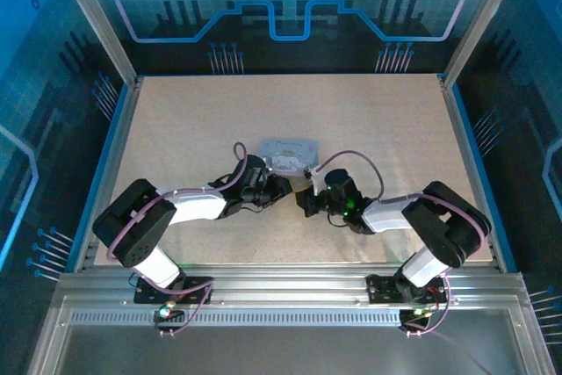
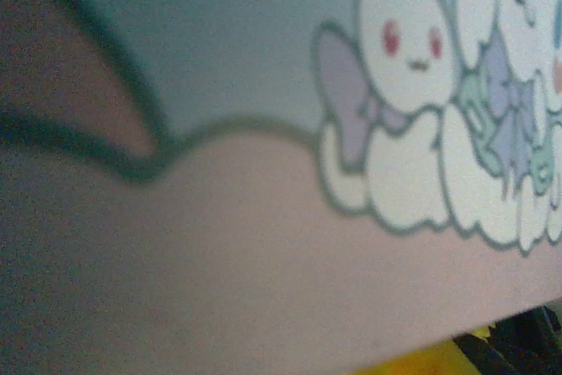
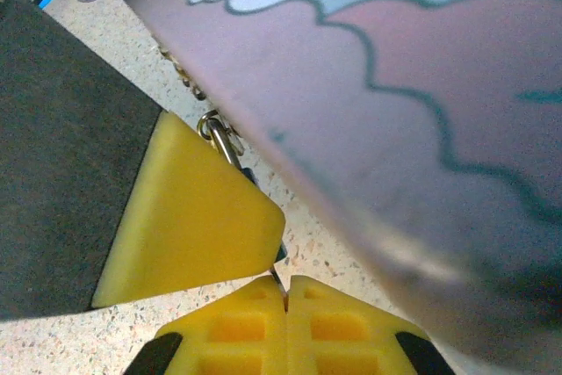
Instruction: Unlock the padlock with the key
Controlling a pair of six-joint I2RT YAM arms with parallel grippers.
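1. The two arms reach in toward each other over the middle of the desk (image 1: 219, 111). The left gripper (image 1: 277, 183) and right gripper (image 1: 309, 197) are nearly nose to nose.
2. Just beyond them lies the tin (image 1: 288, 152), pale, with cartoon bunnies printed on it. Both wrist cameras sit right up against it, so the print is blurred.
3. From the right wrist, the right gripper (image 3: 286, 301) has its jaws closed. The two yellow pads press together with a thin metal sliver, the key (image 3: 280, 280), pinched in the seam. It sticks out past the tips toward the tin's lower edge.
4. The key's far end slips behind a big yellow pad (image 3: 193, 217) on a grey finger, coming in from the left just beside the right pads. That looks like one finger of the left gripper.
5. I can't tell whether the left jaws are open or closed, since their other finger is hidden.
6. Between that pad and the tin's edge, a small silvery loop (image 3: 213, 127) pokes out, with a bit of fine chain (image 3: 176, 66) above it.
7. I can't pick out the padlock for sure; that spot is crowded and partly hidden.
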